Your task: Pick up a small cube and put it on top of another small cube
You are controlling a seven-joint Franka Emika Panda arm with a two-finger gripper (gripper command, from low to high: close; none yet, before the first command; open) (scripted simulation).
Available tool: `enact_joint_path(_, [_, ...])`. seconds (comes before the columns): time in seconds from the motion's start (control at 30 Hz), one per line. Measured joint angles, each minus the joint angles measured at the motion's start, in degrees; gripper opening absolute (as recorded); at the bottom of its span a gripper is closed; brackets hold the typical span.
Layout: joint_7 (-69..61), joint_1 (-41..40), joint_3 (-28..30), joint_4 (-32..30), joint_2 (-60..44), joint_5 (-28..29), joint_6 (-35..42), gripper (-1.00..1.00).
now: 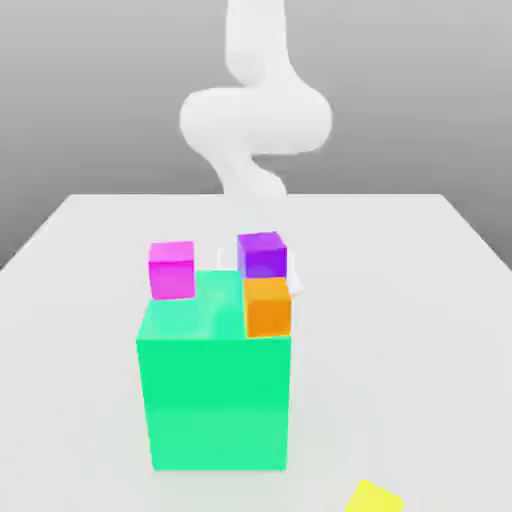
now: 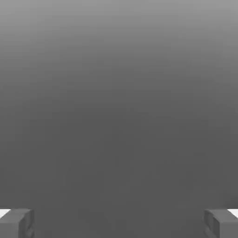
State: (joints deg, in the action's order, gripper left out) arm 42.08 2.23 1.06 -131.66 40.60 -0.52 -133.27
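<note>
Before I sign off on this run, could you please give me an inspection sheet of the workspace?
Surface: pale table.
Job's things: yellow cube at the near edge, untouched, partly cut off by the frame.
Clutter: big green cube; orange cube, purple cube and magenta cube on top of it.
Grippers: gripper open, holding nothing, in the hand view.
Cables: nothing seen.
Surroundings: plain grey backdrop; white arm behind the cubes.

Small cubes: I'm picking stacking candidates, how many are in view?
4: magenta cube, purple cube and orange cube on top of the big green cube; yellow cube near front. Others may hide behind it.
</note>
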Motion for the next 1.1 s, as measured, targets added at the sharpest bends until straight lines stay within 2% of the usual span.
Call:
enact_joint_path(0.3, [-14.3,6.9,2.9,0.4,-19.1,-2.8,-5.4,0.0])
enact_joint_path(0.63, [-29.6,11.3,2.4,0.9,-39.8,-5.5,-11.3,0.0])
enact_joint_path(0.97, [-40.1,13.0,0.7,1.4,-60.2,-1.4,-17.7,0.0])
enact_joint_path(1.1, [-41.0,13.0,0.4,2.8,-68.5,-1.1,-23.5,0.0])
